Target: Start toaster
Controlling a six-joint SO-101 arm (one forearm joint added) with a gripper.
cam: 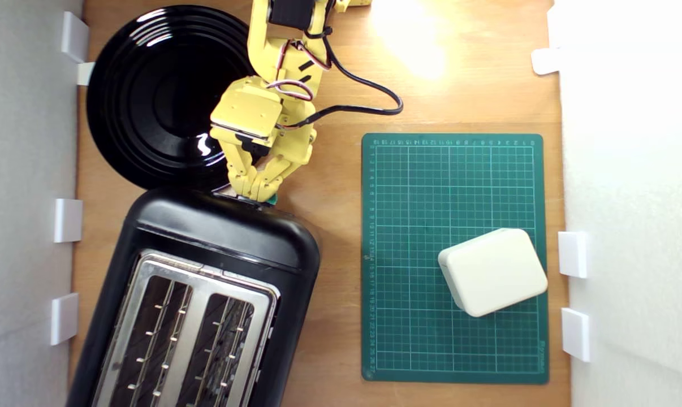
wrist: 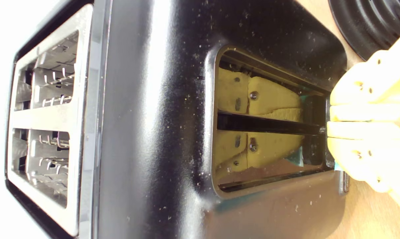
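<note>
Wooden table (cam: 341,85) — white walls (cam: 635,169)

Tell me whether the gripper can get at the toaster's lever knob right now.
Probably yes. The gripper is already at the toaster's end panel, jaws closed together over the teal lever knob, of which only slivers show. Nothing lies between them.

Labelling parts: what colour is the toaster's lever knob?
Teal-green lever knob, clearest in the exterior view.

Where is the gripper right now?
In the exterior view the gripper sits left of centre, at the toaster's end face over its teal lever knob, just below the black plate.
</note>
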